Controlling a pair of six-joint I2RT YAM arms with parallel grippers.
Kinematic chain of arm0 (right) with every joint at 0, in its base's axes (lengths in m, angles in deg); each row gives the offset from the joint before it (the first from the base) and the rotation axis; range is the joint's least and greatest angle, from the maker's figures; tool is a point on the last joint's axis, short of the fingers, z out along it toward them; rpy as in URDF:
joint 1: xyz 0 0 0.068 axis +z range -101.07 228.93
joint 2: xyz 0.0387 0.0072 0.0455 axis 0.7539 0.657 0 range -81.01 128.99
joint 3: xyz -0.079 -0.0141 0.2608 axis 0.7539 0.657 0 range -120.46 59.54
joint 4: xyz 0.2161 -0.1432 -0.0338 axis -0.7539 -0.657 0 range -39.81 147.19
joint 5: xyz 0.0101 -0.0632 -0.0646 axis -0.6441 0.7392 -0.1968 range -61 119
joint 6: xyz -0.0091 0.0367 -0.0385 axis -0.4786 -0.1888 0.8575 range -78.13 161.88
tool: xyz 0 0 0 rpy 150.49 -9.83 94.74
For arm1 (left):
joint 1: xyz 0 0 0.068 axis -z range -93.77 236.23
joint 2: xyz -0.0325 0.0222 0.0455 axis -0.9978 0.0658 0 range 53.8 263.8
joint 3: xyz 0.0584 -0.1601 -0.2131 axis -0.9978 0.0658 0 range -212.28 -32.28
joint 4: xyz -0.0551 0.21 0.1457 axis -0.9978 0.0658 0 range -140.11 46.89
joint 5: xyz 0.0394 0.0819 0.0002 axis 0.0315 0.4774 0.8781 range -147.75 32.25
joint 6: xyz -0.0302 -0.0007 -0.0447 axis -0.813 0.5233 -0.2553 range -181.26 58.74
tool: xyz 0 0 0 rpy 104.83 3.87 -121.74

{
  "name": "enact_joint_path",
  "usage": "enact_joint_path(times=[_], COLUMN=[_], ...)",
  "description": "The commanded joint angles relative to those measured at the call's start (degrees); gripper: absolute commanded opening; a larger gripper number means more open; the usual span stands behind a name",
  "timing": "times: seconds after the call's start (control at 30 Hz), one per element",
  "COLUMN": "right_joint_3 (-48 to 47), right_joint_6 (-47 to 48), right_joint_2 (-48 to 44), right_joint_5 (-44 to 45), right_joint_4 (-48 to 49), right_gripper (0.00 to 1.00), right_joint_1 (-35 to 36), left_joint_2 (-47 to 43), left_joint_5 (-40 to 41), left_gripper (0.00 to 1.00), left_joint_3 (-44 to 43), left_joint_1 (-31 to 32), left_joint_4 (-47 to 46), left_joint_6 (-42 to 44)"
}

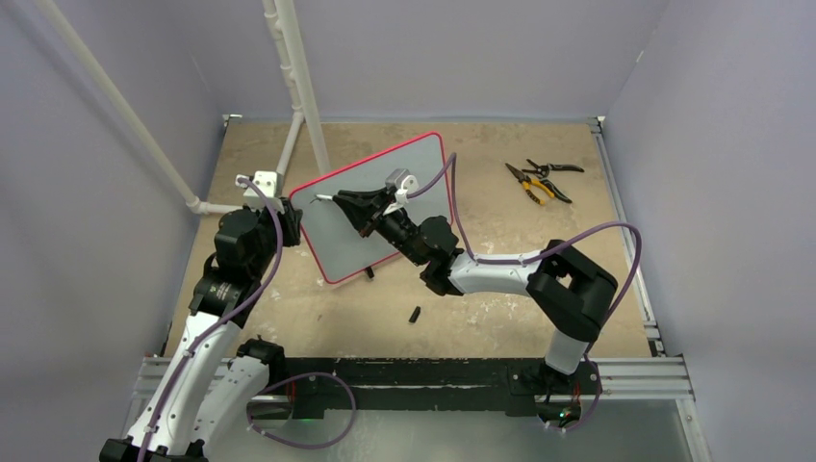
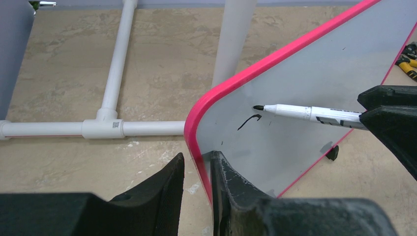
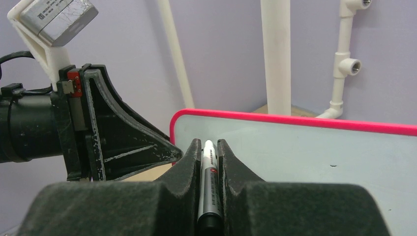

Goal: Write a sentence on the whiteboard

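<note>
The whiteboard [image 1: 332, 241] [image 2: 305, 69] [image 3: 319, 157] stands tilted on the table, pink rim up. Of the sentence only one short black stroke [image 2: 249, 121] shows, near the board's upper left corner. My right gripper [image 1: 352, 200] [image 3: 209, 147] is shut on a white marker [image 2: 305, 113] [image 3: 208, 164]. The marker's black tip sits just above that stroke. My left gripper [image 1: 289, 207] [image 2: 196, 160] straddles the board's left edge. Its right finger lies against the board's face, and a gap shows between its left finger and the rim.
White PVC pipes [image 1: 298, 87] [image 2: 115, 73] rise behind and left of the board. Orange-handled pliers and black cutters [image 1: 539, 181] lie at the back right. A small black cap [image 1: 415, 314] lies on the table in front of the board, near a black board foot [image 1: 369, 272].
</note>
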Motion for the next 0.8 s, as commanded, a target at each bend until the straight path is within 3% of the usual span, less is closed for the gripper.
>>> enact_joint_path(times=[0.0,0.77], right_joint_3=[-0.5,2.8], right_joint_6=[1.0,0.0], right_joint_2=[0.7,1.2], right_joint_5=[1.2,1.1], right_joint_4=[1.7,0.5], right_gripper=[0.0,0.0], right_joint_1=[0.0,0.0], left_joint_2=[-0.2,-0.2], left_joint_5=[-0.1,0.1], left_gripper=[0.24,0.22], left_joint_3=[-0.7,-0.7], left_joint_1=[0.0,0.0], left_joint_4=[-2.1,-2.1], left_joint_6=[-0.1,0.1])
